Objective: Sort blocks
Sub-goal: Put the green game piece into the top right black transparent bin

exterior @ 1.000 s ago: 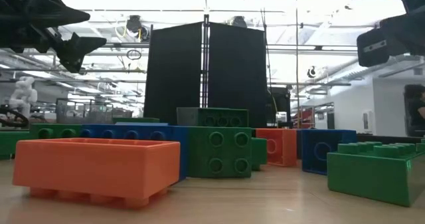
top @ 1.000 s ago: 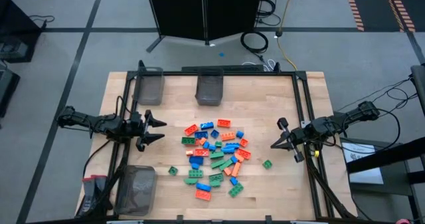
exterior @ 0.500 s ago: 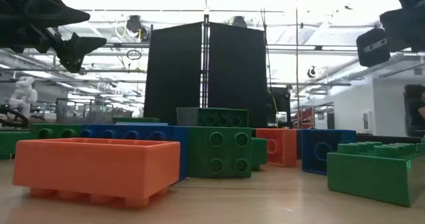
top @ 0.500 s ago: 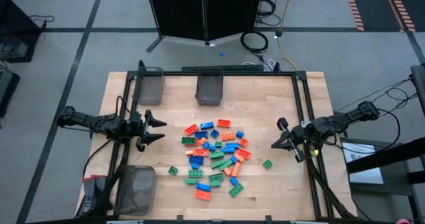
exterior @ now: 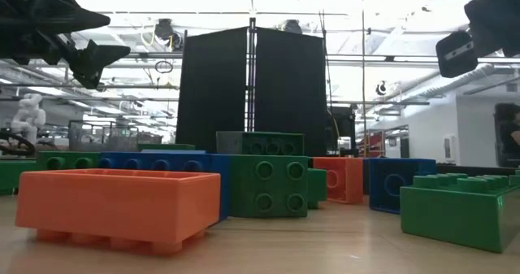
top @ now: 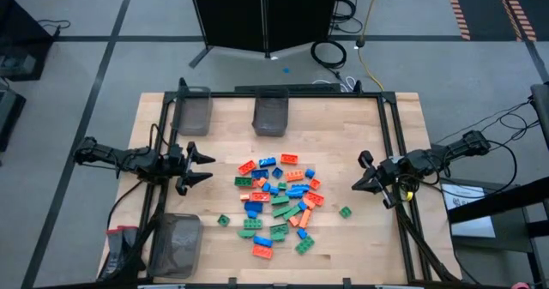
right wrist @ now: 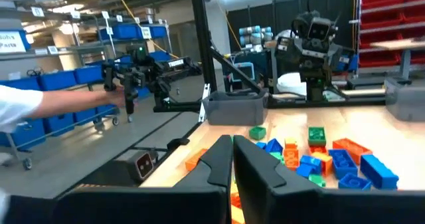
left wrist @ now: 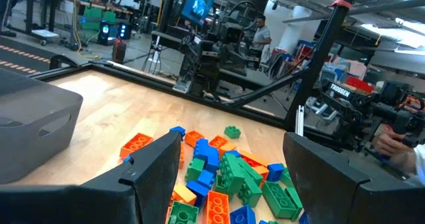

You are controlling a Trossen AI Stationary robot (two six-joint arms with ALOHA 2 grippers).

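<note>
The blocks (top: 279,201), small studded bricks in orange, green and blue, lie in a loose heap on the middle of the wooden table (top: 343,126). They also show in the left wrist view (left wrist: 222,171) and the right wrist view (right wrist: 319,157). My left gripper (top: 208,167) hovers open above the table, left of the heap, pointing level toward it (left wrist: 232,161). My right gripper (top: 354,187) hovers shut to the right of the heap, pointing level at it (right wrist: 232,159). Neither gripper touches a block.
Two dark bins (top: 192,111) (top: 271,113) stand at the table's far edge and a third (top: 175,244) at the near left corner. Single green blocks (top: 345,212) (top: 223,220) lie apart from the heap. A person's sleeve (right wrist: 20,111) shows beyond the table.
My right gripper has tipped up a little and rolled slightly, staying shut and in the same place. The blocks lie unmoved.
</note>
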